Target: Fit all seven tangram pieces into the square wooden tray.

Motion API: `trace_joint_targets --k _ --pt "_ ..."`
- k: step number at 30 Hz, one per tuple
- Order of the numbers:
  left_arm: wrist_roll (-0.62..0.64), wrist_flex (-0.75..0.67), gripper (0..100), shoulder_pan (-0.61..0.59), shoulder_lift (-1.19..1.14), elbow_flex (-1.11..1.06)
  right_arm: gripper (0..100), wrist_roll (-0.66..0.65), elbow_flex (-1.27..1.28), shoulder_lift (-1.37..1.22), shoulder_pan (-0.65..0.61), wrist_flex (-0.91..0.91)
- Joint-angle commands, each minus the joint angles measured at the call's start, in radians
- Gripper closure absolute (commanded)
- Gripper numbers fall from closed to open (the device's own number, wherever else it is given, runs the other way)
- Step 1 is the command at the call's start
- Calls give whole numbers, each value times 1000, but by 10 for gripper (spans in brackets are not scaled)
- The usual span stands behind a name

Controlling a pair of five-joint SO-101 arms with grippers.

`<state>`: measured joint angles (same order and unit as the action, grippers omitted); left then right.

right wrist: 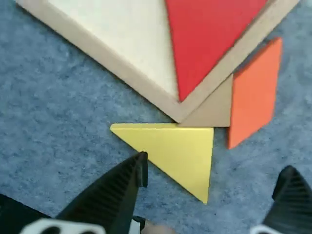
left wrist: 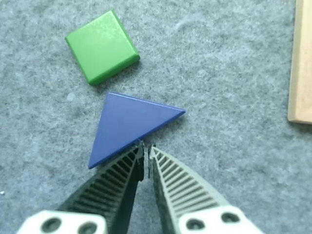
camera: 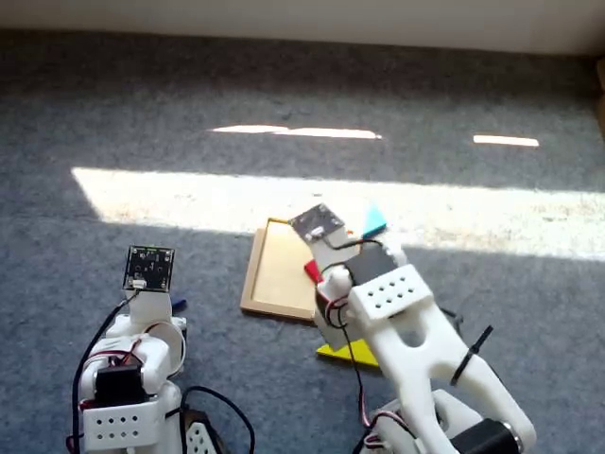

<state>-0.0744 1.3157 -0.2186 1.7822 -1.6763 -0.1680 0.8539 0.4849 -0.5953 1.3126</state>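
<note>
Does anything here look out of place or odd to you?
Nothing looks damaged, but the red triangle is the only piece seen in the wooden tray. The yellow triangle and orange piece lie on the carpet by its corner. The blue triangle and green square also lie outside it.

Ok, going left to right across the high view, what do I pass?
left arm → blue triangle → wooden tray, at its left rim → red triangle → light blue piece
</note>
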Motion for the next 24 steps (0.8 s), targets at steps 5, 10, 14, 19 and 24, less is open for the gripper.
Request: trace_joint_targets --k 5,10,14,19,24 --pt "-6 8 957 -13 41 -19 612 -23 171 38 -76 -193" --pt "-6 8 957 -13 41 -19 612 -95 183 38 -77 -199" --pt "-6 8 957 -13 41 -19 612 -121 213 36 -77 -237" --pt "-6 8 957 -13 41 -19 612 -121 257 36 -77 -302" --pt "-6 8 957 -13 41 -19 613 -121 263 36 -113 -297"
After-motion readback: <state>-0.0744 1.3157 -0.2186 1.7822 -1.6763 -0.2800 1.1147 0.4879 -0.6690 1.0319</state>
